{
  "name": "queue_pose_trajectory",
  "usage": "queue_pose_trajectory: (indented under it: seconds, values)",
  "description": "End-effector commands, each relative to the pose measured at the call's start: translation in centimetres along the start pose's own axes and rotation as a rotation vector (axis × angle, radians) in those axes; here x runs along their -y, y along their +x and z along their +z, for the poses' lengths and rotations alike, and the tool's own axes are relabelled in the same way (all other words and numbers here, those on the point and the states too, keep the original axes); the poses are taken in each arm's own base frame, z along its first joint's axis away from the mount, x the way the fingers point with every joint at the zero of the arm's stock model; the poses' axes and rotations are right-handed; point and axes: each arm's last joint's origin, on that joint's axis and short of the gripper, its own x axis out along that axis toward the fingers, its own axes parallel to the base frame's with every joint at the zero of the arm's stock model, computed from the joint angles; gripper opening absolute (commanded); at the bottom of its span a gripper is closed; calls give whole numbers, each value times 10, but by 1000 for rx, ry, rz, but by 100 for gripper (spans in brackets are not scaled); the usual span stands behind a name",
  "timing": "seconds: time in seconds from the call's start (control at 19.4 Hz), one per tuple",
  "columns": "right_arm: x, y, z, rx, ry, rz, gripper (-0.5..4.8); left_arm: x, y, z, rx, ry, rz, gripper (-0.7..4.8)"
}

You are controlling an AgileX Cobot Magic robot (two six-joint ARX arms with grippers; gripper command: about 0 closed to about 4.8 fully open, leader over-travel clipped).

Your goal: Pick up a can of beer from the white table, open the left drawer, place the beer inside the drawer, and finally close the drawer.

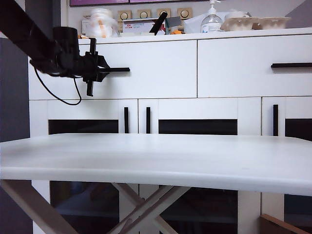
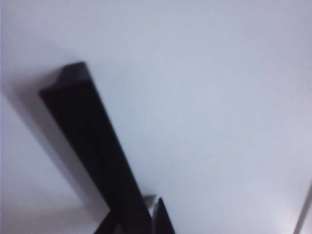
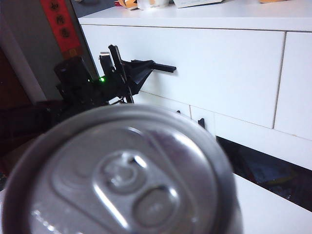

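- We see the left gripper (image 1: 108, 69) up against the left drawer (image 1: 156, 68) — a wide, flat white front in the white cabinet (image 1: 229, 112) behind the table. Its jaws are clamped on the thin black horizontal bar handle (image 1: 119, 69), at that bar's left end.
- In the left wrist view the handle (image 2: 92, 146) runs as a dark bar across the plain white drawer front (image 2: 209, 97), and the black fingertips (image 2: 163, 219) meet it at the frame's edge; the picture is blurred.
- The drawer front sits flush with its white neighbour (image 1: 253, 66), which carries a matching black bar (image 1: 291, 65).
- The small silver metal can of beer (image 3: 126, 175) fills the right wrist view from just beneath the camera, lid and pull tab upward. The right gripper itself does not show in any picture, so we cannot tell from sight how its jaws stand, nor whether they grip the can.
- Beyond the can, that view shows the left arm's black hand (image 3: 117, 78) at the handle (image 3: 163, 68), a small green light glowing on it.
- The large plain white table (image 1: 156, 161) with crossed pale legs lies in front of the cabinet, between camera and glass-paned lower doors (image 1: 197, 126).
- On the cabinet top stand a clear pump bottle (image 1: 211, 20), pale egg cartons (image 1: 256, 22), a wrapped bundle (image 1: 101, 23) and small boxes — all well above the drawer and apart from the arm.
- A black cable (image 1: 58, 95) loops down from the left arm across the drawer front.
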Motion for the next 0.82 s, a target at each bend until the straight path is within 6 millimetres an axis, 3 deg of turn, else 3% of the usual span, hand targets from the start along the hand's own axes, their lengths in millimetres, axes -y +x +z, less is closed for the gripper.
queue_pose_trajectory:
  seconds: [0.05,0.26,0.62,0.82]
  values:
    - [-4,-5,11,82,-27,17,144,12,-9,1,88,79,-232,-8]
    - [-4,-5,11,80,-27,17,144,-14,-34,-11,128,6,-367,-6]
    - [-4,-5,11,74,-24,16,144,-12,-59,-17,108,-5,-311,-7]
    - [-4,-5,11,75,-25,16,144,-21,-86,-25,115,-19,-254,-7]
